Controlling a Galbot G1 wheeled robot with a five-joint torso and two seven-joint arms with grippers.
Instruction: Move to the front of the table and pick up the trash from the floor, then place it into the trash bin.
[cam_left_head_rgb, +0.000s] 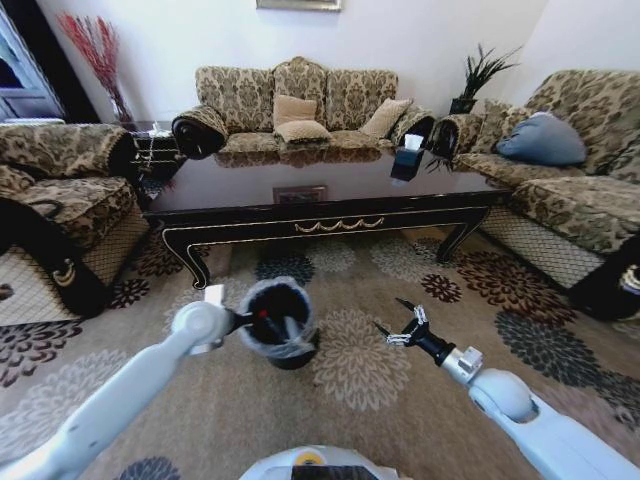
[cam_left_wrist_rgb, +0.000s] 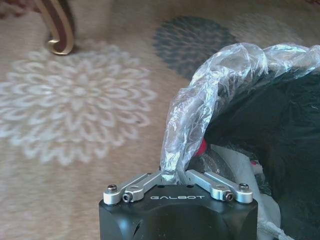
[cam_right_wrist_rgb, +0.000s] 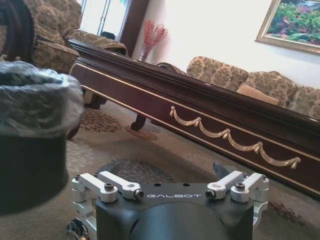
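The left gripper (cam_left_head_rgb: 243, 321) hangs at the rim of the small round black bag-lined trash bin (cam_left_head_rgb: 285, 350), fingers together on the liner, red-and-white trash (cam_left_wrist_rgb: 201, 148) inside; the right gripper (cam_left_head_rgb: 398, 326), fingers apart, hovers beside it.

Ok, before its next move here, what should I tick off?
1. Left gripper at the trash bin rim, against the liner: ok.
2. Trash bin held up off the carpet, in front of the table: ok.
3. Trash in the bin: ok, a red piece and white scraps lie inside.
4. Right gripper open, empty, above the carpet beside the bin: ok.
5. No trash left on the floor: cannot tell.
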